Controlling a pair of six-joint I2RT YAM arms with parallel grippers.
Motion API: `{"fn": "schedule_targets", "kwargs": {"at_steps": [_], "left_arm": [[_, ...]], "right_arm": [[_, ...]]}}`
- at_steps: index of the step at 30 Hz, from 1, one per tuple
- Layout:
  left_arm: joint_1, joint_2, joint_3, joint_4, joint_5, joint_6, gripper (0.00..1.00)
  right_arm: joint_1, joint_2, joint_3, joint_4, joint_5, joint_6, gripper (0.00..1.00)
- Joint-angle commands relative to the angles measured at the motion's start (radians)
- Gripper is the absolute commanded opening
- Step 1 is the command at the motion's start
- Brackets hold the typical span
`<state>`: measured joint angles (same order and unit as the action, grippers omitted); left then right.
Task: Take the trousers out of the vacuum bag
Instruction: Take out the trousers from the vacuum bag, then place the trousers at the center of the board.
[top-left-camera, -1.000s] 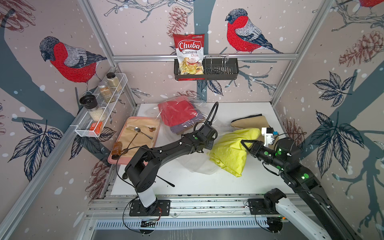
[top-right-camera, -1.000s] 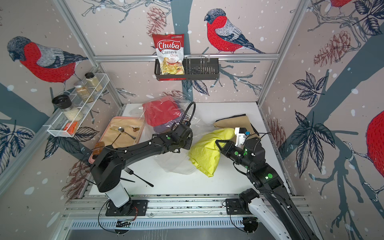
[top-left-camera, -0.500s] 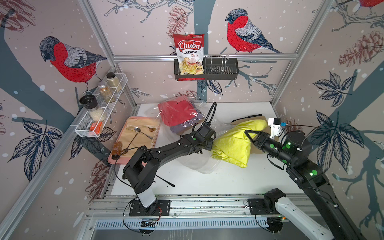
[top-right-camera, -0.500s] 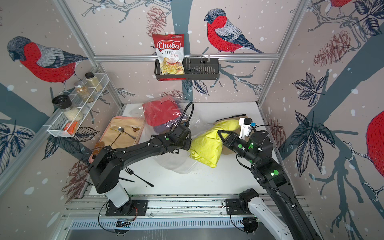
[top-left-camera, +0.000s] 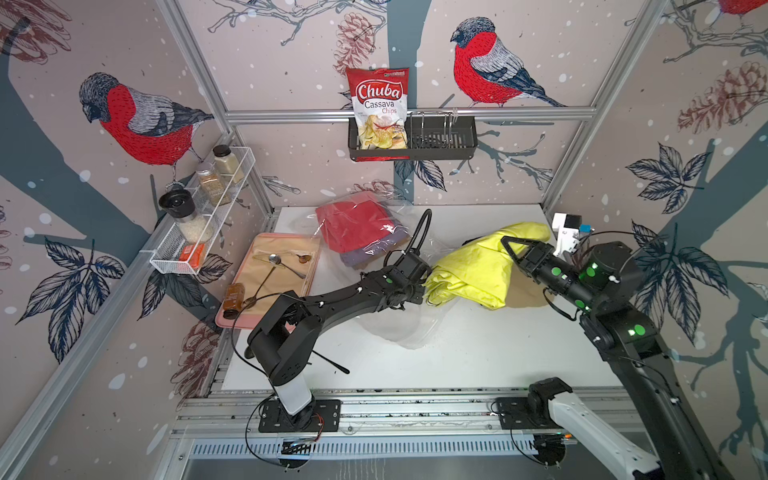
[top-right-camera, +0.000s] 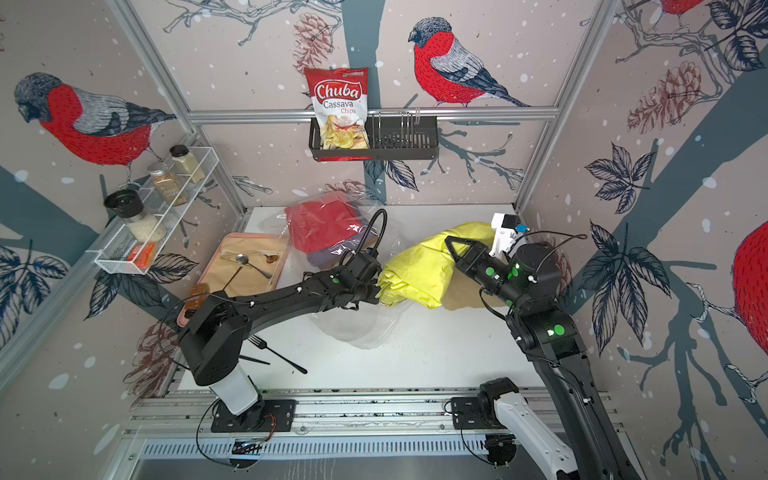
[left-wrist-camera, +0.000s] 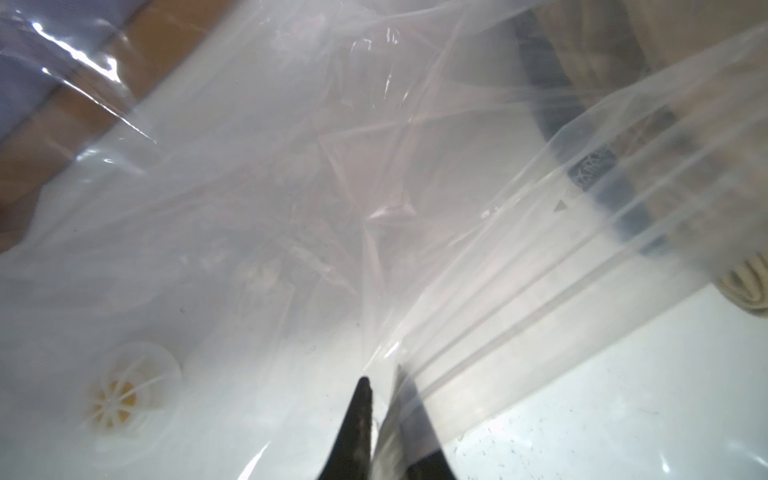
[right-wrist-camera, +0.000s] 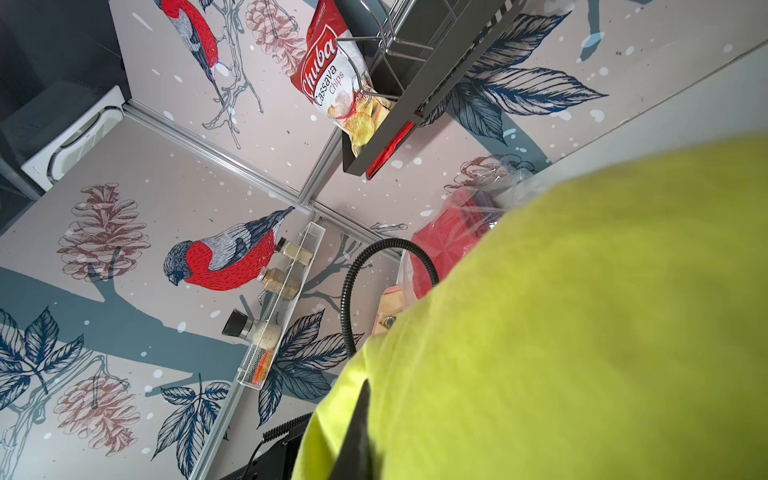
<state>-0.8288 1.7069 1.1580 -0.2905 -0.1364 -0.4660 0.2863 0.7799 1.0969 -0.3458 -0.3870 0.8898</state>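
My right gripper (top-left-camera: 505, 241) (right-wrist-camera: 368, 386) is shut on the yellow-green trousers (top-left-camera: 478, 266) (top-right-camera: 419, 266), lifted outside the vacuum bag, over the mustard-brown trousers (top-left-camera: 525, 293) at the table's right. The clear vacuum bag (top-left-camera: 399, 328) sprawls from mid-table to the back, with the red trousers (top-left-camera: 353, 224) on the purple trousers (top-left-camera: 370, 254) inside. My left gripper (top-left-camera: 419, 286) (left-wrist-camera: 382, 376) sits at the bag's mouth, its jaws nearly together on the film beside the zip strip (left-wrist-camera: 519, 328). The round valve (left-wrist-camera: 129, 395) lies close by.
A pink tray (top-left-camera: 266, 320) lined with beige cloth holds spoons and a small brown bottle (top-left-camera: 233, 295) at the left. A black fork (top-right-camera: 276, 353) lies near the front left. A wire shelf (top-left-camera: 199, 232) with jars and a black basket (top-left-camera: 440, 137) with the chips packet (top-left-camera: 378, 108) hang on the walls.
The right gripper has carried the yellow-green trousers rightward and back, away from the bag and over the mustard-brown pair. The left arm has hardly moved.
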Motion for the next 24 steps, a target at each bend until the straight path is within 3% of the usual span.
{"fn": "schedule_targets", "kwargs": {"at_steps": [1,6,12,16,22,24], "left_arm": [[0.007,-0.022,-0.006,-0.010,-0.008,-0.013,0.21],[0.019,-0.076,-0.018,-0.031,-0.023,-0.023,0.36],[0.048,-0.181,-0.055,-0.032,0.011,-0.023,0.36],[0.048,-0.269,-0.082,0.021,0.152,0.001,0.31],[0.039,-0.351,-0.187,0.215,0.392,-0.074,0.02],[0.032,-0.363,-0.222,0.294,0.433,-0.117,0.00]], "right_arm": [[-0.042,0.017,0.030,0.204,-0.030,-0.024,0.00],[-0.135,0.051,0.037,0.247,-0.101,0.000,0.00],[-0.243,0.095,0.064,0.303,-0.195,0.031,0.00],[-0.300,0.110,0.049,0.325,-0.232,0.040,0.00],[-0.365,0.127,0.017,0.377,-0.284,0.067,0.00],[-0.380,0.132,0.011,0.388,-0.295,0.071,0.00]]}}
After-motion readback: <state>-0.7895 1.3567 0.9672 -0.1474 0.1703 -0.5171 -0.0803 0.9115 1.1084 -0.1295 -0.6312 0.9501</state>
